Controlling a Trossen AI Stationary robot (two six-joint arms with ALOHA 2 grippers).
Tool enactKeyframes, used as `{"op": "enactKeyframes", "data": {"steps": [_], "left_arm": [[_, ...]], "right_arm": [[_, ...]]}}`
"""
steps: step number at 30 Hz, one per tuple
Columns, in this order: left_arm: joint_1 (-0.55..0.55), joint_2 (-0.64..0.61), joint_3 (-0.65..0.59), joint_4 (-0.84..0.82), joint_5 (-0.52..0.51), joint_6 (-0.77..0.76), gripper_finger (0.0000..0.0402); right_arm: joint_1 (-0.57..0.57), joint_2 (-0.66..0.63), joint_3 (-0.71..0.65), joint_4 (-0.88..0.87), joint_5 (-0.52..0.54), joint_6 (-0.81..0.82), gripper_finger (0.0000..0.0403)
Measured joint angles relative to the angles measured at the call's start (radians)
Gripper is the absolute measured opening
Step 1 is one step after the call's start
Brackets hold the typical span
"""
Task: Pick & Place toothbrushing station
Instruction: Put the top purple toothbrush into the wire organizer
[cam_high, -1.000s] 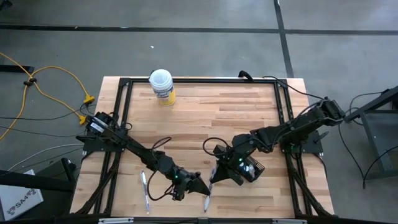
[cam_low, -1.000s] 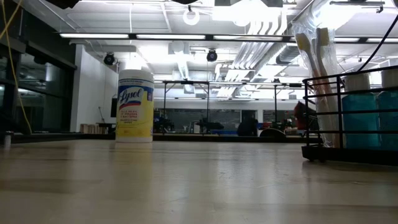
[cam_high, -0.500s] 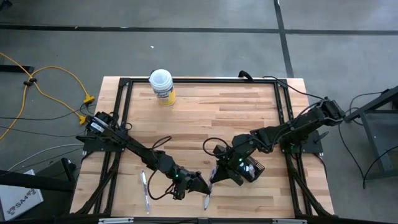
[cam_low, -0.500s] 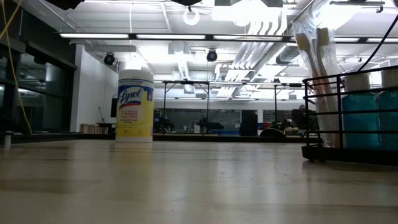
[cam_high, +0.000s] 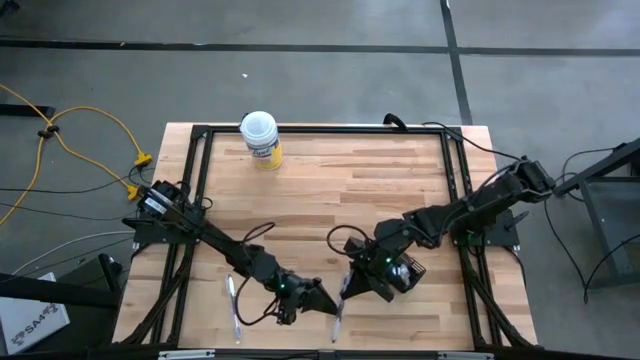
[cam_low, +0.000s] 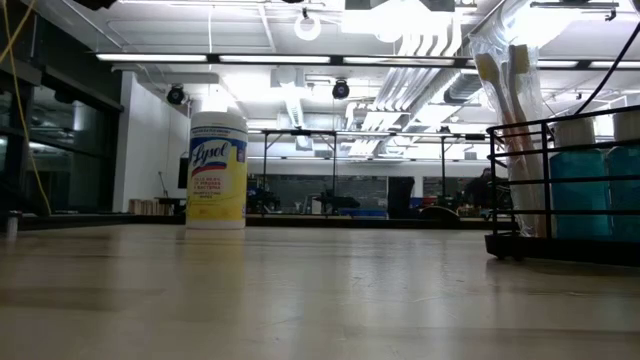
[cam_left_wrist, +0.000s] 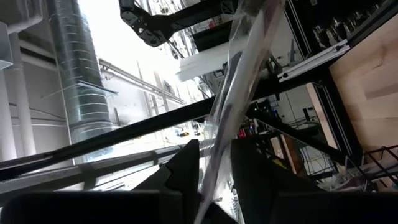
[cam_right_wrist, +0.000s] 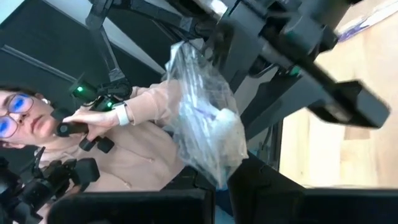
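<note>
"Lysol" is being shown in white script on a blue patch of the label of the white canister (cam_low: 217, 170) standing on the table (cam_low: 300, 290) in the low view; the smaller print under the brand name is not being resolved. In the high view the same canister's label (cam_high: 266, 152) is being seen only as yellow with unreadable marks. A white box (cam_high: 30, 320) on the floor at the lower left corner of the high view is being seen with dark lettering, which is too small to be read with certainty. No other text is being shown.
</note>
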Motion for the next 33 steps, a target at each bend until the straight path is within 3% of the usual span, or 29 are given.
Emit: {"op": "enactKeyframes", "data": {"steps": [9,12,16,21,33], "left_arm": [[0.0,0.0,0.0,0.0,-0.002,0.0,0.0085],[0.0,0.0,0.0,0.006,-0.002,-0.064,0.0085],[0.003,0.0,0.0,0.077,-0.057,-0.277,0.0085],[0.003,0.0,0.0,0.168,-0.154,-0.544,0.0085],[0.093,-0.001,0.0,0.171,-0.304,-1.168,0.0085]], "right_arm": [[0.064,0.0,0.0,0.0,0.08,0.047,0.0011],[0.072,-0.019,-0.001,-0.015,0.109,0.032,0.0011],[0.068,-0.104,-0.001,-0.095,0.178,-0.033,0.0011],[0.074,-0.23,-0.001,-0.318,0.364,-0.103,0.0011],[0.205,-0.419,0.0,-0.608,0.672,-0.099,0.0011]]}}
